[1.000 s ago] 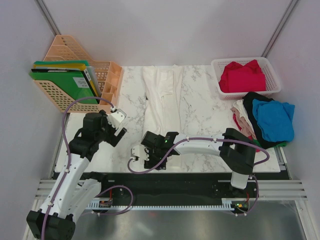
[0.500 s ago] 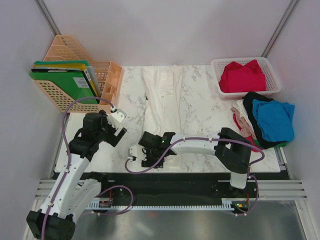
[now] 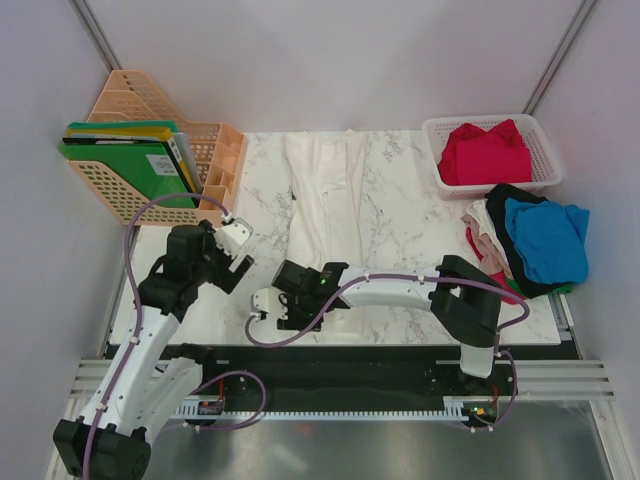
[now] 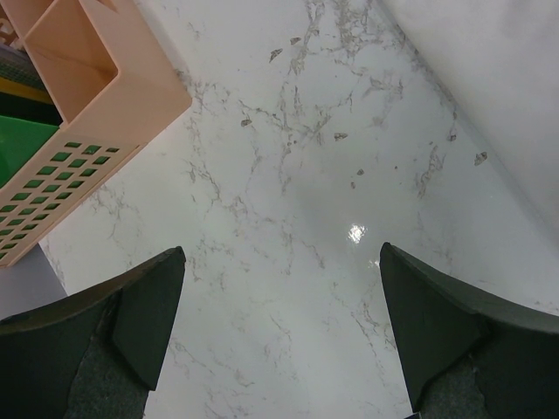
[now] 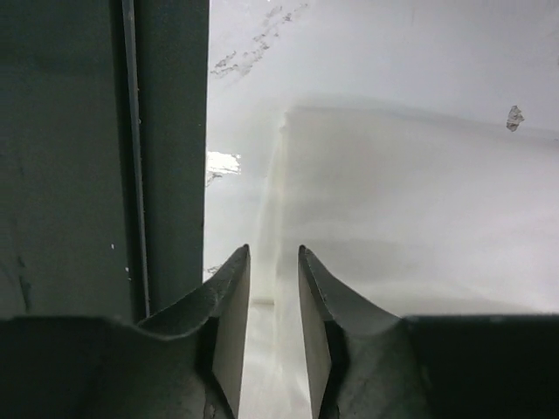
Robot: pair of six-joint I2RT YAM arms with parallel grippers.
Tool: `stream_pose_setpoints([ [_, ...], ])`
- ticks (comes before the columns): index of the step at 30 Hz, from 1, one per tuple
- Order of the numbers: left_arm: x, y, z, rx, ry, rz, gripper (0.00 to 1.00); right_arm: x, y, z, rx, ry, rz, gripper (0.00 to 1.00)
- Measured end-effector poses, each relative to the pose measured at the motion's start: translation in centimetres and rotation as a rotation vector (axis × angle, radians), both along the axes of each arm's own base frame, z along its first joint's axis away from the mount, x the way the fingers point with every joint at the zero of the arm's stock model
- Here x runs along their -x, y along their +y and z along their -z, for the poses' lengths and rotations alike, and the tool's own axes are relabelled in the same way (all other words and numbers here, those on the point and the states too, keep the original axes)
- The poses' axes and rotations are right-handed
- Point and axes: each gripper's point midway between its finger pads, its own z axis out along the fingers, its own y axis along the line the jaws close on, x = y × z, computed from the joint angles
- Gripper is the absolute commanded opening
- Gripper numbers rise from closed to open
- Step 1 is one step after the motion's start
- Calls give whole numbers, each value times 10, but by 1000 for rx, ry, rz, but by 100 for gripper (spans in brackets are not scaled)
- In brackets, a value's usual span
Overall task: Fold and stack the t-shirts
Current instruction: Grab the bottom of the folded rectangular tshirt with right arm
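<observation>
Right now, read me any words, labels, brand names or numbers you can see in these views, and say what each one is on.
No text can be read in any view.
green folders in the peach file rack: no label legible, too small to tell.
white t-shirt, red t-shirt, blue t-shirt: no print or tag shows.

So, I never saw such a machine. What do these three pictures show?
Two robot arms work at a marble table. One picture looks down from above; each other one comes from a wrist camera. A white t-shirt lies flat in the middle, a red t-shirt fills a basket, a blue t-shirt tops a pile on the right. The left gripper hangs open and empty. The right gripper holds its jaws narrow around the white t-shirt's near edge; whether they grip it, I cannot tell.
</observation>
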Motion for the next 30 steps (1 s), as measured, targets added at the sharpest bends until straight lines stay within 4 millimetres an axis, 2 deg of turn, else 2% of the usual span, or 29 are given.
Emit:
stream_pose_setpoints([
  [4,0,0,1,-1,6,0,100,3,4,0,-2,-3,-13,51],
  [10,0,0,2,-2,7,-1,100,1,15,2,-11,-10,-16,54],
  [13,0,0,2,-4,9,-2,100,-3,21,1,-26,-20,-13,60],
  [20,-1,4,11,-19,14,-17,100,-9,34,8,-43,-31,-6,62],
  [24,-11,26,5,-67,-64,-131,100,-11,36,16,-32,-31,11,61],
  [26,-16,41,-8,-79,-130,-209,100,-12,38,18,-34,-33,16,59],
  [30,-23,62,-32,-89,-235,-326,100,-13,40,18,-43,-35,22,50],
])
